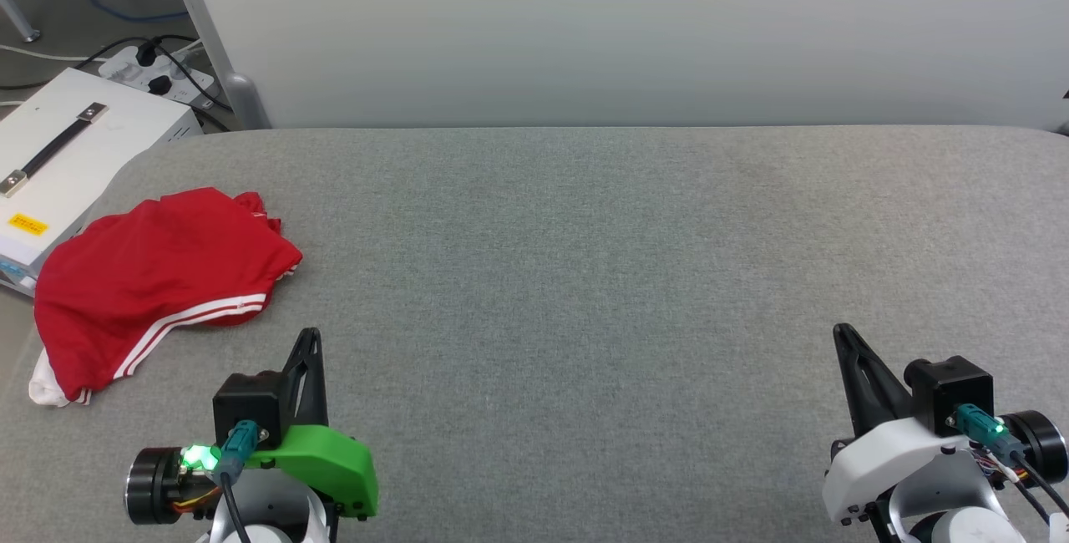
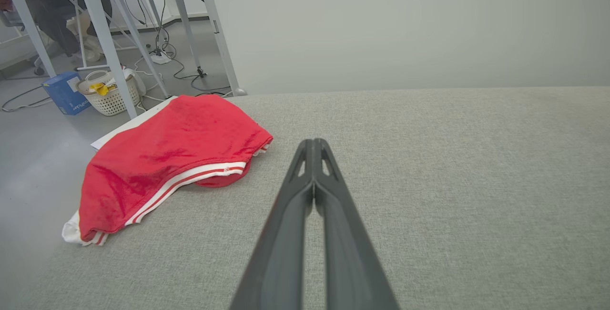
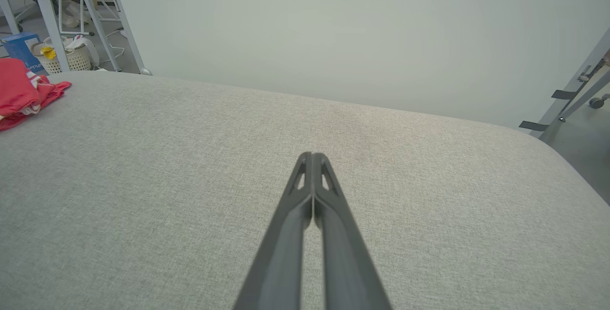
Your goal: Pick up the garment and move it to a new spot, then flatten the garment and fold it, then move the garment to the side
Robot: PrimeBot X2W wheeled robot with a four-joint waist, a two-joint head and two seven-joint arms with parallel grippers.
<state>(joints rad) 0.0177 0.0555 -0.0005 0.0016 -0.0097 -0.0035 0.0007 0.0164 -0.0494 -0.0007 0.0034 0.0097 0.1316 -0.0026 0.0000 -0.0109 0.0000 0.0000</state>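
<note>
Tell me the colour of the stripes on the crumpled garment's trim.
White stripes on the red garment, clearest in the left wrist view.

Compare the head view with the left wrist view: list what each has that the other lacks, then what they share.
Head view: the right pincer, shut, at lower right. Left wrist view: a blue box and a white basket on the floor. Shared: the red garment crumpled on the grey surface, and the shut left pincer, apart from it.
</note>
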